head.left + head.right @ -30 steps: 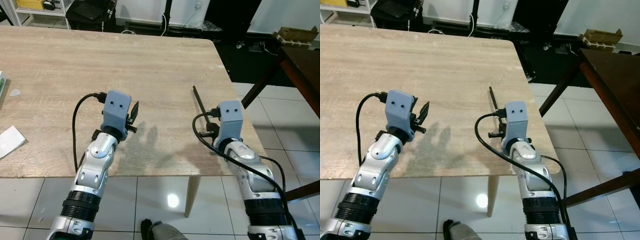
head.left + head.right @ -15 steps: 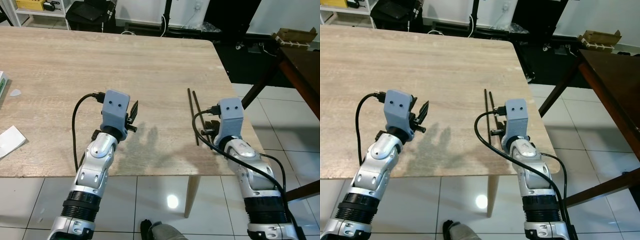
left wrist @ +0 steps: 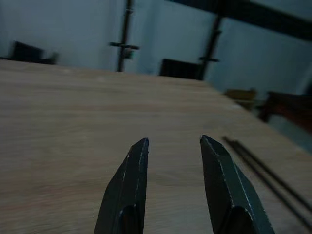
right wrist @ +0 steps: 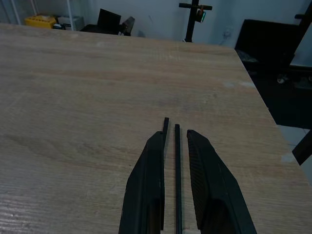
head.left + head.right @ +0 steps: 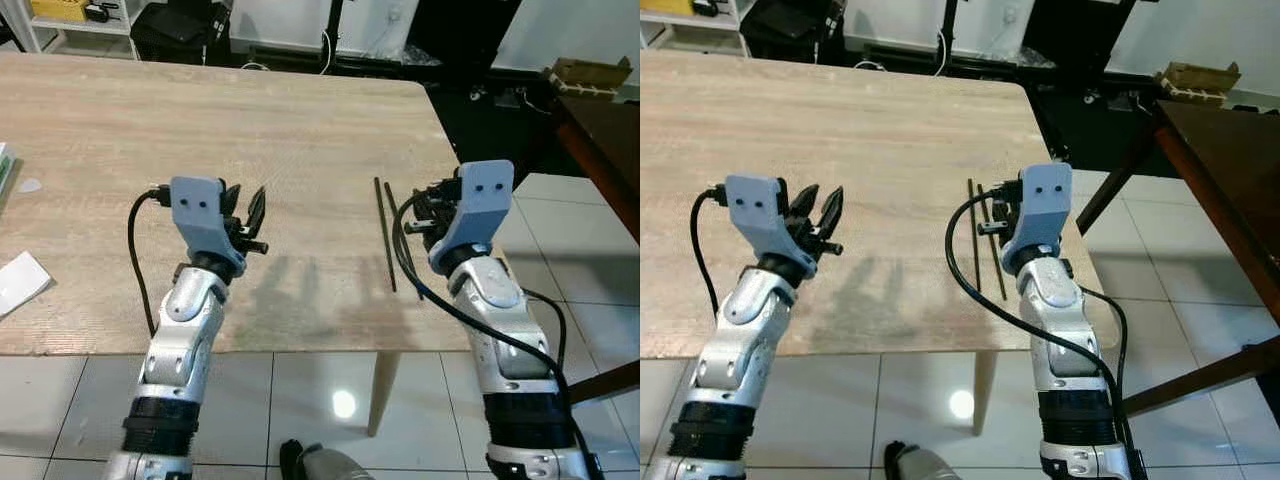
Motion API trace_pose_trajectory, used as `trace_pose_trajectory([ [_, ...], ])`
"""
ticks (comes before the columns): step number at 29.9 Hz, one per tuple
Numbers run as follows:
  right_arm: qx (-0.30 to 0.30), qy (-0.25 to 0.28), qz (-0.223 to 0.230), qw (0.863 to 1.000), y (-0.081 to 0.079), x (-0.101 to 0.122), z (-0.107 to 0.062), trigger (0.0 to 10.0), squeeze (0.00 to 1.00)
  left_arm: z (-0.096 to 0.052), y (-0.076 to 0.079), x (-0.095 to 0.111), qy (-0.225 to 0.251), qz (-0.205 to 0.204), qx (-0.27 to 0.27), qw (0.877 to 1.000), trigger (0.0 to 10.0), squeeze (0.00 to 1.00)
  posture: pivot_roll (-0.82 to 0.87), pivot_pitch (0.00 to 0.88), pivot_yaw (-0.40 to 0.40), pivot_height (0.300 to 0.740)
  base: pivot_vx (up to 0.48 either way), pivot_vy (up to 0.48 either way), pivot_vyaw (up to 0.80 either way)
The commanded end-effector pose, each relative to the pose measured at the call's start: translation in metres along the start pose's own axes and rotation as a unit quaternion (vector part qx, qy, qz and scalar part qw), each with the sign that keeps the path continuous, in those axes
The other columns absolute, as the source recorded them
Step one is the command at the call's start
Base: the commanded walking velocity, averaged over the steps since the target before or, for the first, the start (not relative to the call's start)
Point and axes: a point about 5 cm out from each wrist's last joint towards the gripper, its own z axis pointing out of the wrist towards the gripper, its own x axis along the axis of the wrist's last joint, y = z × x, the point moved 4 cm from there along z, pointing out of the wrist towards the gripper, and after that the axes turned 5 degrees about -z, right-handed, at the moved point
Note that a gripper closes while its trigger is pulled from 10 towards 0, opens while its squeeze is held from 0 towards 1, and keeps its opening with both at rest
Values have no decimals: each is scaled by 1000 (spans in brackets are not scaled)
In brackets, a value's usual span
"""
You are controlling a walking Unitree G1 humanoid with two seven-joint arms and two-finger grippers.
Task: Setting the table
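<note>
— What do we have in front of us?

— We see a pale wood-grain worktop (image 5: 250, 110) with a pair of black chopsticks (image 5: 384, 232) lying flat on it near its right edge. The two sticks lie side by side, almost parallel, running away from us.

— Where is our right gripper (image 4: 169, 139)?

— We hold it raised above the worktop, just over the near part of the chopsticks. In the right wrist view its fingers (image 4: 146, 185) are slightly parted, and the two sticks show through the narrow gap between them, one close along a finger. The fingers hang released above the sticks and grip nothing.

— And the left gripper (image 5: 246, 206)?

— We hold it up over the bare middle of the worktop, well apart from the chopsticks. Its fingers (image 3: 127, 185) are spread with a clear gap and hold nothing. In the left wrist view we can make out the chopsticks off to one side, lying on the wood.

— Anything else on the worktop?

— At its left edge we see a white slip of paper (image 5: 20, 281), and above that a small pale scrap (image 5: 31, 185). Past the right edge stands a dark wooden table (image 5: 1230, 190) on a white tiled floor (image 5: 570, 240), with a cardboard box (image 5: 590, 72) behind it.
</note>
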Motion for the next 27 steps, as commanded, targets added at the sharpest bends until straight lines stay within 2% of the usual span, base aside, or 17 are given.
trace_pose_trajectory([
  [1,-6,-13,-3,1000,3,-10,-4,10000,0,-4,15,-5,-11,-2,-46,999,10000,0,43,56,-61,740,0,0,0],
  [2,-6,-13,-3,1000,3,-10,-4,10000,0,-4,15,-5,-11,-2,-46,999,10000,0,43,56,-61,740,0,0,0],
  [4,-15,-13,1,1000,6,-12,-6,10000,0,-8,25,-7,-19,-1,-81,997,10000,0,40,54,-56,740,0,0,0],
  [8,-25,-8,9,1000,9,-13,-7,10000,0,-9,30,-10,-25,2,-96,995,10000,0,40,56,-53,740,0,0,0],
  [13,-33,8,15,999,11,-9,-8,10000,0,-8,29,-7,-23,-2,-98,995,10000,0,36,56,-48,740,0,0,0],
  [24,-30,2,13,999,8,-14,-9,10000,0,-8,22,-7,-23,6,-83,996,10000,0,39,55,-53,740,0,0,0],
  [27,-27,3,13,1000,7,-13,-8,10000,0,-7,22,-6,-21,7,-80,997,10000,0,36,58,-55,740,0,0,-800],
])
